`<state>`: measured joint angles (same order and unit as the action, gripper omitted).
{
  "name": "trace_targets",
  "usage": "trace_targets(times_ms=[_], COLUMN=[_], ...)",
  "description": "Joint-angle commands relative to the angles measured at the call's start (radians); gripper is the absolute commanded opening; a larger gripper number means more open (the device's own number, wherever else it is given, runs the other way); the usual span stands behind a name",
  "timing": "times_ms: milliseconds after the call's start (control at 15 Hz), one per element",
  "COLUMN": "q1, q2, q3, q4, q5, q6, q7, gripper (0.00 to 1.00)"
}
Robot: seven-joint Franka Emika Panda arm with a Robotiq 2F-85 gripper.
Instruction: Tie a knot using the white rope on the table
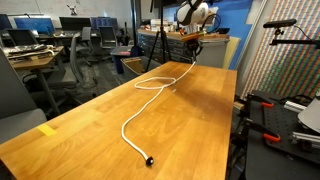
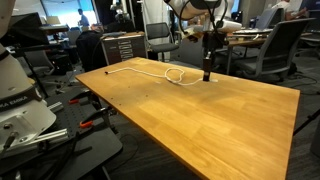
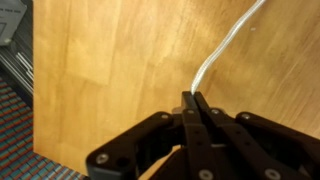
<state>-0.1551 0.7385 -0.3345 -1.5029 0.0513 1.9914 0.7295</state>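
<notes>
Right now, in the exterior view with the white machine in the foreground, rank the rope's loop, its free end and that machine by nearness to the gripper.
From the gripper:
1. Loop in the white rope, beside it on the table.
2. Rope's free end, near the table corner at picture left.
3. White machine, off the table, left foreground.

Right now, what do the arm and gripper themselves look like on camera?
The arm is white and rounded, with darker sections at the joints. The gripper is matte black, with two slim flat fingers on hinged linkage bars and round bolt heads at the pivots. No markings are legible.
</notes>
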Motion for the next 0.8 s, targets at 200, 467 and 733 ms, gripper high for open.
trace_targets(times_ms=[200,467,733], q1=[-0.065,-0.102,-0.142], q2=[-0.378,-0.584,-0.794], q3=[-0.015,-0.030,-0.047], q4=[-0.328,-0.452,-0.557], q5=[0.090,0.153,0.195], q6=[0.034,-0.011,-0.076], q7=[0.079,0.126,0.205], gripper=[0.01,0.01,0.01])
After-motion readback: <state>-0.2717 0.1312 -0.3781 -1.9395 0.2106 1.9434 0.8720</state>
